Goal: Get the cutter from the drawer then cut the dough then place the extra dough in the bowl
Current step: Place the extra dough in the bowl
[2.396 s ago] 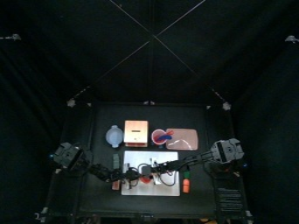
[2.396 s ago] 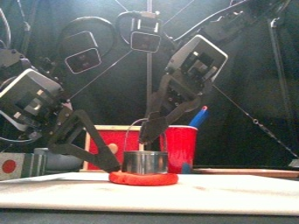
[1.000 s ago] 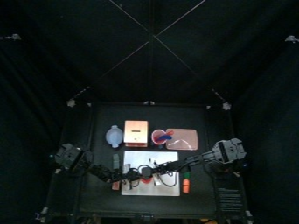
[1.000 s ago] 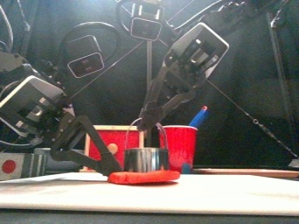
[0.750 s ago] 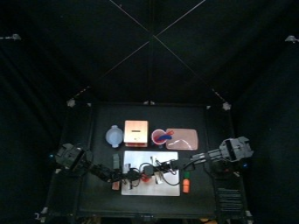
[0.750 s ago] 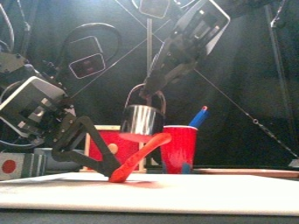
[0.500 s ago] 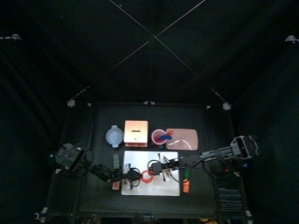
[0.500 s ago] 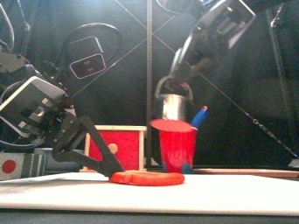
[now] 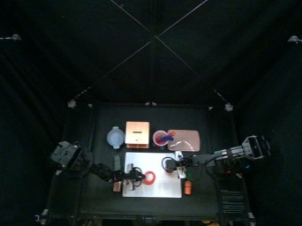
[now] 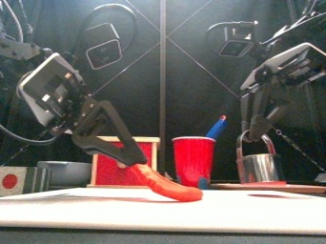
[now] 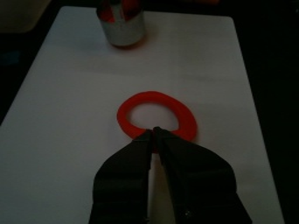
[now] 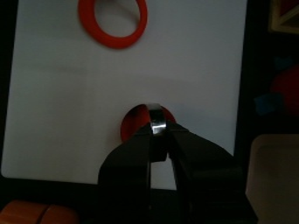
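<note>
A red ring of dough (image 10: 174,190) lies on the white cutting board (image 10: 261,208), its left edge raised. My left gripper (image 10: 137,172) is shut on that edge; the left wrist view shows the jaws pinching the ring's (image 11: 158,116) near rim. At the board's right side hangs the round metal cutter (image 10: 258,169). My right gripper (image 10: 258,138) is shut on its wire handle from above. The right wrist view looks down into the cutter (image 12: 135,122), where red dough shows inside. The ring (image 12: 114,19) lies apart from it.
Behind the board stand the wooden box with its red drawer front (image 10: 128,160), a red cup (image 10: 193,160) holding a blue knife (image 10: 216,126), and the blue-grey bowl (image 10: 57,174) at far left. The pink tray (image 9: 179,139) sits at the back right.
My right gripper lifted the cutter off the dough, carried it right and held it up over the board's right side. My left gripper closed on the ring's edge and raised it.
</note>
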